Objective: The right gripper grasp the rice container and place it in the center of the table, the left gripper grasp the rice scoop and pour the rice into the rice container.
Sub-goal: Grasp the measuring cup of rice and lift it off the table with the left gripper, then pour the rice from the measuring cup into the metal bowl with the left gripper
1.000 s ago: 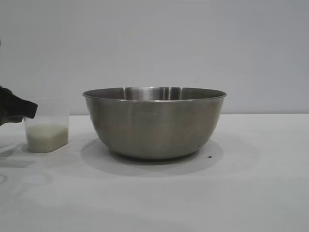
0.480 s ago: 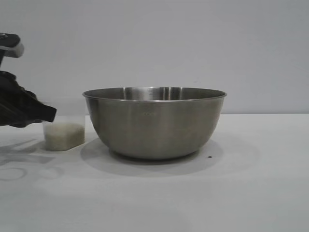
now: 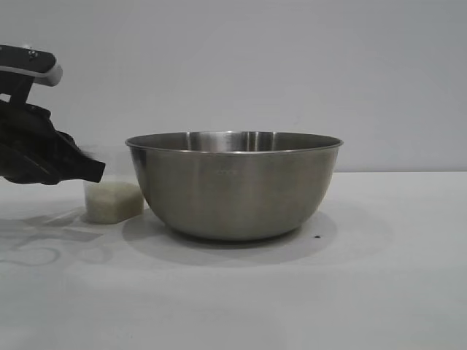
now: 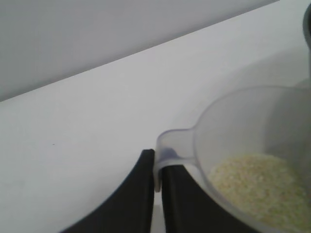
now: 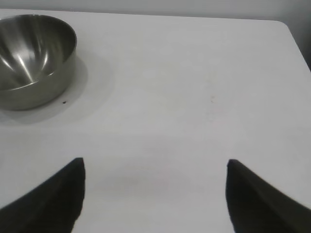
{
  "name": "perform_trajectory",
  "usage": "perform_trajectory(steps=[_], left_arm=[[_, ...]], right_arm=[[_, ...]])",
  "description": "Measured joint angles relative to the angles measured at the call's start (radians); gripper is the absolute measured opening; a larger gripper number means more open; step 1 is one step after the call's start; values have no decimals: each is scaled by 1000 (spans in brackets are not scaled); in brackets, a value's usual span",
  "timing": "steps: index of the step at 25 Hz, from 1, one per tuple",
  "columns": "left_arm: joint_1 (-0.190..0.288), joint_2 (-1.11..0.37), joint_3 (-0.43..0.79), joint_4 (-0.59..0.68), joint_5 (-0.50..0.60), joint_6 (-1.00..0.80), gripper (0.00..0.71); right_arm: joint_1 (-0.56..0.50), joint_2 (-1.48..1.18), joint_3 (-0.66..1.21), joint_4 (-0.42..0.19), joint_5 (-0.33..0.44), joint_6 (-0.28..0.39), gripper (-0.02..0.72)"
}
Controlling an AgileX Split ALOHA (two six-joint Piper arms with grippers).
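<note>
The steel rice container [image 3: 233, 184] stands upright on the white table [image 3: 379, 292] near its middle; it also shows, empty, in the right wrist view as the bowl [image 5: 29, 58]. Just left of it sits the translucent rice scoop [image 3: 113, 197], partly filled with rice [image 4: 257, 187]. My left gripper [image 3: 91, 170] is shut on the scoop's side handle [image 4: 167, 145], which sits pinched between the two black fingers [image 4: 138, 194]. My right gripper [image 5: 155, 167] is open over bare table, away from the bowl, and is out of the exterior view.
The table's far right edge [image 5: 294, 36] shows in the right wrist view. A small dark speck [image 3: 317, 236] lies on the table beside the bowl's base. A plain pale wall stands behind.
The left gripper has slid the scoop rightwards from the far left until it stands next to the bowl. The bowl has stayed in place.
</note>
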Motion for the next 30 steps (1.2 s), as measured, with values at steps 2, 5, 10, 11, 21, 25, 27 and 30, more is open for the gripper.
perform_trajectory(steps=[2,5,10,11,21,25,27,30], left_arm=[[0,-13,0,-21,2,33,0],[0,-54,0,-46,5,90,0],[0,-142,-5,-55,6,167,0],[0,-155,-10,-47,6,184,0],[0,-215,-154,298,6,339,0],[0,-215,-210,457,6,410,0],[0,-215,-227,521,6,447,0],[0,-215,-231,624,6,537,0]], right_arm=[[0,0,0,0,0,0,535],[0,0,0,0,0,0,535],[0,0,0,0,0,0,535],[0,0,0,0,0,0,535],[0,0,0,0,0,0,535],[0,0,0,0,0,0,535],[0,0,0,0,0,0,535],[0,0,0,0,0,0,535]])
